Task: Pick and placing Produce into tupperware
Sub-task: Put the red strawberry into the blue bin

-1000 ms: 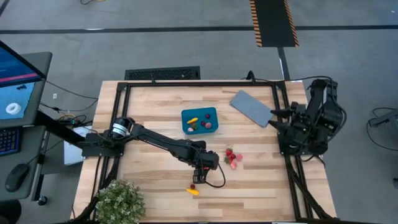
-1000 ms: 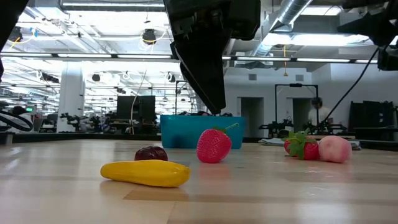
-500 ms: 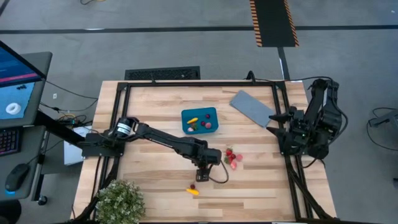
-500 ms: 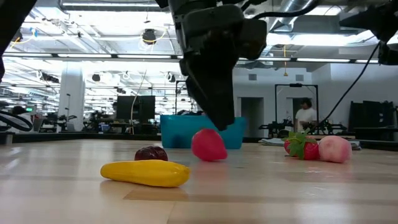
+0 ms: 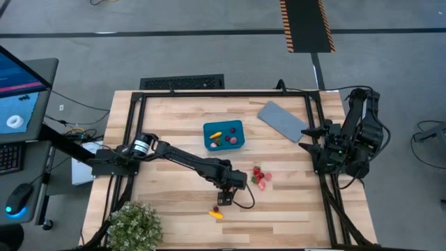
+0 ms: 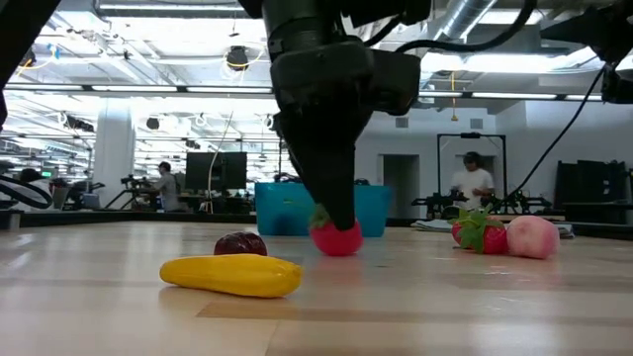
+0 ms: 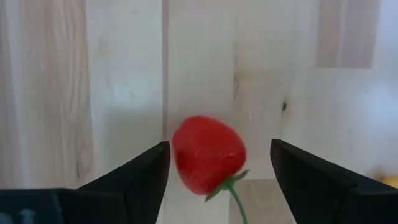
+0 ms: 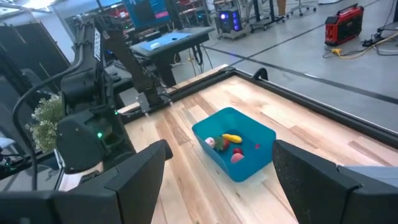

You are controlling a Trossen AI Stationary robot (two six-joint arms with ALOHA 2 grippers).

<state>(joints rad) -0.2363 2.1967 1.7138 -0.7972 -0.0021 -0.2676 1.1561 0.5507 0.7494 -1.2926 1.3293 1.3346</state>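
Left gripper (image 5: 224, 196) sat lower-center, fingers apart around strawberry (image 7: 207, 154); yellow piece (image 6: 232, 275) and dark berry (image 6: 240, 243) just beside; right gripper (image 5: 308, 132) spread wide, parked at right edge.

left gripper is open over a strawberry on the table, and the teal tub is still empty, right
Not quite: the teal tub is not empty. The right wrist view shows a yellow piece and some pink and red pieces inside it. The rest holds: the left gripper is open over the strawberry.

On the surface (image 5: 174, 118), a strawberry (image 7: 207, 154) lies between the left gripper (image 5: 224, 198) fingers, with the tupperware (image 5: 224, 134) behind it.
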